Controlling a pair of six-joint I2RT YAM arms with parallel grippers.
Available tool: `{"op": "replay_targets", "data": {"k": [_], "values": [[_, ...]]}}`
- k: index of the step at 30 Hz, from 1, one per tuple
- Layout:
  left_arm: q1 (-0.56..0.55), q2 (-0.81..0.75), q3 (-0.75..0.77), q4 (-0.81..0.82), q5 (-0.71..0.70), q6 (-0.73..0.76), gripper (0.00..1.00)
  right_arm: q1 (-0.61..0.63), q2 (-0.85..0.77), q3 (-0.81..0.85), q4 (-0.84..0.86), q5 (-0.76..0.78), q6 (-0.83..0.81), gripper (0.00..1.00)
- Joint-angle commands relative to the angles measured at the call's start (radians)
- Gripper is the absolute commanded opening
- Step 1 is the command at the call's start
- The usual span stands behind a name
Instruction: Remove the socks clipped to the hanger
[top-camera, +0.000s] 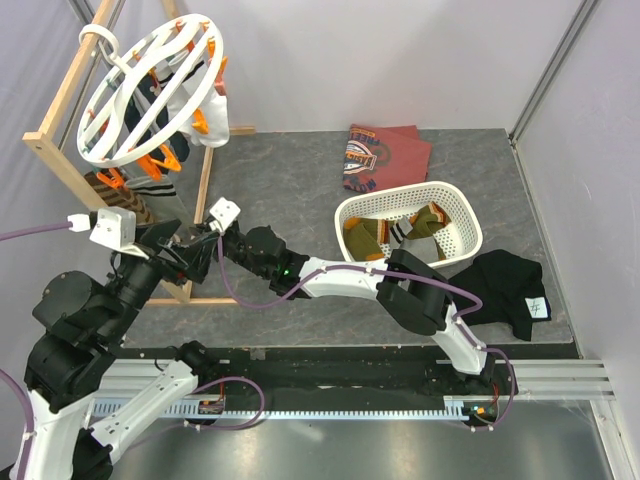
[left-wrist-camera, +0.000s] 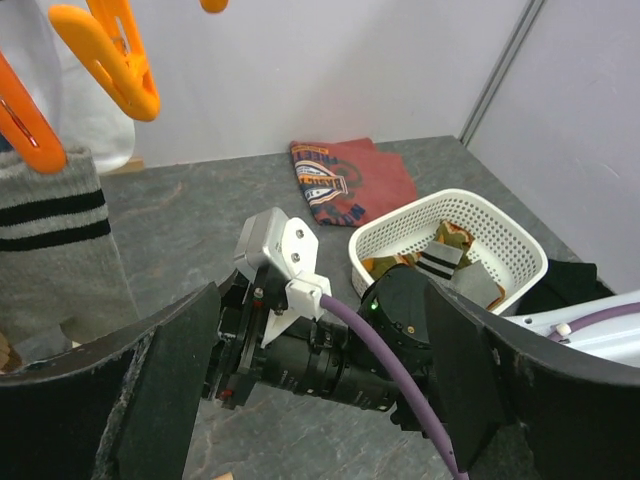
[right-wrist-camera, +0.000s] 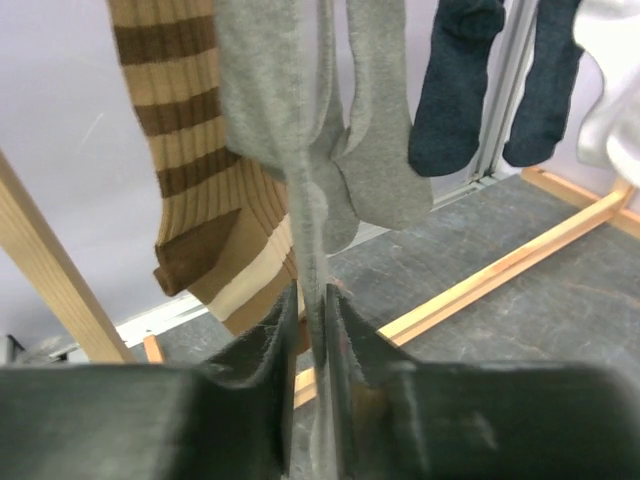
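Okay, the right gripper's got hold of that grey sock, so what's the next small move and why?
Probably a gentle pull straight down with the right gripper, away from the hanger. Its fingers are closed on the grey sock, which runs up out of the wrist view, so it looks clipped overhead and should slip free.

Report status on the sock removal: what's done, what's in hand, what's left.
Done: a few socks already lie in the white basket. In hand: the right gripper is shut on a grey sock hanging from the hanger; the left gripper is open and empty. Left: that sock is not yet off, and a brown-striped sock and dark socks hang beside it.
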Motion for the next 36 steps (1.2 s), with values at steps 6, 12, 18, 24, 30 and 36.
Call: {"op": "replay_targets", "data": {"k": [6,12,18,24,30,36], "values": [[-0.005,-0.006,-0.039,0.007,-0.111,-0.061,0.87,-0.033,-0.111,-0.042,0.031,-0.001,0.065,0.00],[-0.004,-0.013,-0.054,0.008,-0.082,-0.093,0.87,-0.097,-0.281,-0.171,0.034,0.002,0.125,0.00],[-0.004,-0.035,-0.122,0.019,-0.058,-0.137,0.87,-0.124,-0.435,-0.291,0.010,-0.038,0.130,0.00],[-0.004,-0.044,-0.215,0.079,-0.045,-0.194,0.87,-0.124,-0.538,-0.341,-0.033,-0.130,0.166,0.00],[-0.004,-0.049,-0.284,0.116,-0.061,-0.249,0.87,-0.124,-0.625,-0.372,-0.065,-0.118,0.188,0.00],[-0.004,-0.053,-0.355,0.232,-0.025,-0.240,0.89,-0.134,-0.676,-0.445,-0.059,-0.135,0.202,0.00]]}}
